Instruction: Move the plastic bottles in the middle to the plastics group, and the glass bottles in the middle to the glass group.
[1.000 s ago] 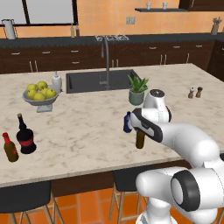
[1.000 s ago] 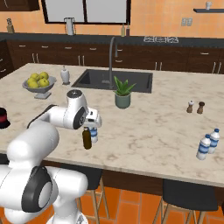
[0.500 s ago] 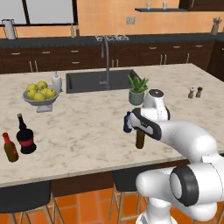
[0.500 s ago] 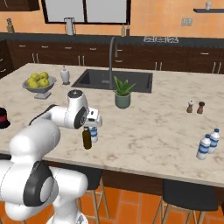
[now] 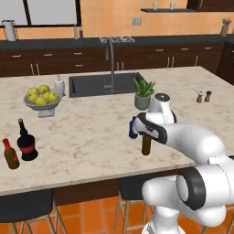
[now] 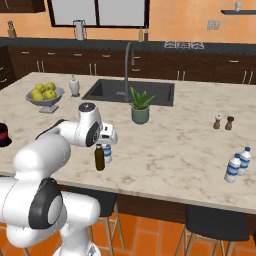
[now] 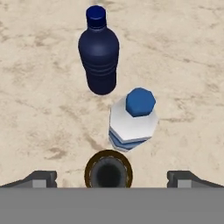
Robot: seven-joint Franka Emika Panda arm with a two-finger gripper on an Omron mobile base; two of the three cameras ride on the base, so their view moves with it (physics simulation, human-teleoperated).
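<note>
Plastic bottles, mid-worktop: I count two, dark blue [image 7: 99, 54] and white [image 7: 132, 120]
Olive bottle [image 5: 146, 144]: one
Glass group, left edge: two, black [image 5: 26, 142] and brown [image 5: 10, 155]
Plastics group [image 6: 237, 164], right edge: two
Shakers [image 5: 203, 96]: two

The marble island counter [image 5: 91, 137] carries a fruit bowl [image 5: 42, 98] at ten o'clock, a black bottle [image 5: 26, 142] and brown bottle [image 5: 10, 154] at eight. Centre: dark blue bottle [image 7: 99, 52], white bottle [image 7: 133, 118], olive-brown bottle [image 6: 100, 157], potted plant [image 6: 140, 107]. Two plastic bottles [image 6: 238, 164] at three.
</note>
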